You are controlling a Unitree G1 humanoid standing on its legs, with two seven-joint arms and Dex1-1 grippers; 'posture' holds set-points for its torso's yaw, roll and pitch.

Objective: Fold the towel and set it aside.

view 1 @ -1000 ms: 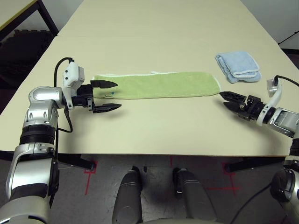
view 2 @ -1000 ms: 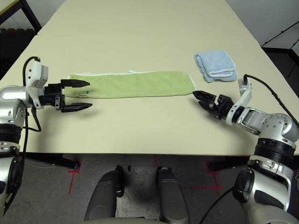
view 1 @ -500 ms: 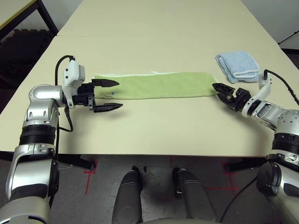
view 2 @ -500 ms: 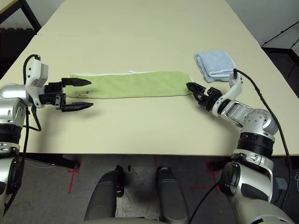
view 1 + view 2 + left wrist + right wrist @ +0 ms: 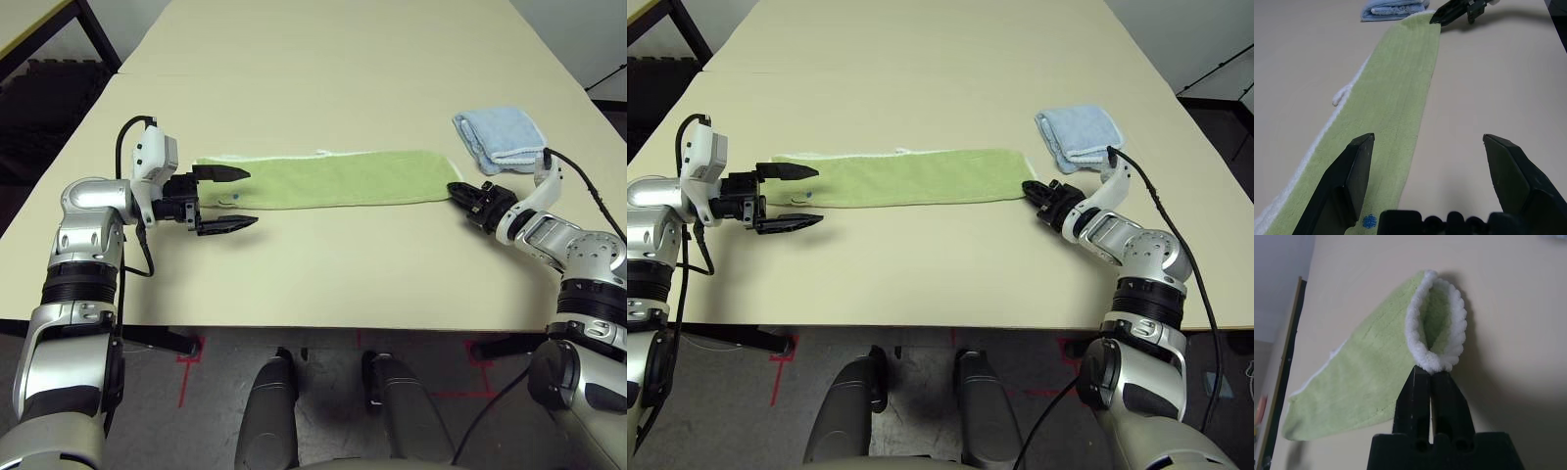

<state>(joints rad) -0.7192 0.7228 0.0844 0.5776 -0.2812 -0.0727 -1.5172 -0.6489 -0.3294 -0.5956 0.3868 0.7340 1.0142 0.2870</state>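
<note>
towel [image 5: 333,179] lies stretched flat across the tabletop [image 5: 323,78]; right tool [image 5: 1431,382], arm reaching low and inward, pinches its white-trimmed right corner; left tool [image 5: 227,199] hovers spread wide at its left end; blue towel [image 5: 500,138] sits nearby.

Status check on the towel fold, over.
Left gripper open at green towel's left end. Right gripper shut on its right corner. Blue towel lies beyond, clear of it.

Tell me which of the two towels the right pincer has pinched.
The light green towel, laid out in a long strip: the right pincer is shut on its white-trimmed end. The light blue towel sits folded and untouched farther back on the table.
</note>
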